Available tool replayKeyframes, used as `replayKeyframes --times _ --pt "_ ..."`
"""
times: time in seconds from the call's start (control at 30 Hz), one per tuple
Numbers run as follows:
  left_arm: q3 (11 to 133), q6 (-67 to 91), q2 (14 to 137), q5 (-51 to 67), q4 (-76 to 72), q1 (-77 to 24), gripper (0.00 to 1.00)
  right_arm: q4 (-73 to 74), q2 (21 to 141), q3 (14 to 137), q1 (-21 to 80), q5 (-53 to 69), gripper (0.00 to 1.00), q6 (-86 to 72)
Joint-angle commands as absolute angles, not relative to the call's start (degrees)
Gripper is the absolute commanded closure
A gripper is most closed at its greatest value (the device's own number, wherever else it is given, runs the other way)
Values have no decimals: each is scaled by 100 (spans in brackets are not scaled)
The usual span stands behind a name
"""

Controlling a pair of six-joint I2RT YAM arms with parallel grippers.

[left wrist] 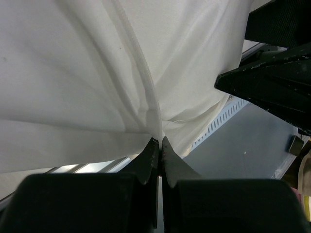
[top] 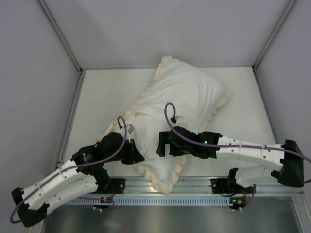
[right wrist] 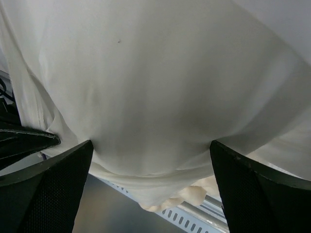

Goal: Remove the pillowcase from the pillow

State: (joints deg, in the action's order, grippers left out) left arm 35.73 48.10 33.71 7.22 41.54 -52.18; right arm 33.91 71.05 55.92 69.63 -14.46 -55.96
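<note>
The pillowcase (top: 184, 92) lies diagonally on the table, white face up, with its cream frill (top: 167, 182) hanging over the near edge. It bulges, and the pillow is hidden inside it. My left gripper (top: 137, 156) is at the cover's near left side. In the left wrist view it (left wrist: 160, 141) is shut on a pinched fold of the white fabric (left wrist: 97, 73). My right gripper (top: 161, 144) is just to its right, open, its fingers (right wrist: 58, 184) wide apart on either side of a rounded bulge of the white cover (right wrist: 155, 82). The frill also shows below that bulge (right wrist: 194, 196).
A slotted aluminium rail (top: 194, 187) runs along the near edge under the frill. White walls with metal corner posts (top: 60, 36) close in the table (top: 107, 97) on three sides. The right gripper's black body (left wrist: 272, 82) is close to the left one.
</note>
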Motion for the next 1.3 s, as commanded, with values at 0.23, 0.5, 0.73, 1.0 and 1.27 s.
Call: replayKeyframes --times 0.23,0.5,0.73,1.0,1.27 --pt "3691 4614 3480 870 3938 -5238 98 3665 7566 5756 7312 -1539 0 -5669" --pt "3665 4606 3358 1230 3815 -5238 98 3367 9121 6635 7339 -1406 1 -5230" --pt "3621 4605 3024 1573 3832 -5238 98 2700 9764 6759 6996 -985 1 -5282" --pt "3516 4702 2812 1617 3753 -5238 96 1047 10598 5942 6900 -825 67 -6054" --pt "3375 4702 2769 1679 3744 -5238 96 62 10372 5380 6952 -1406 100 -6021"
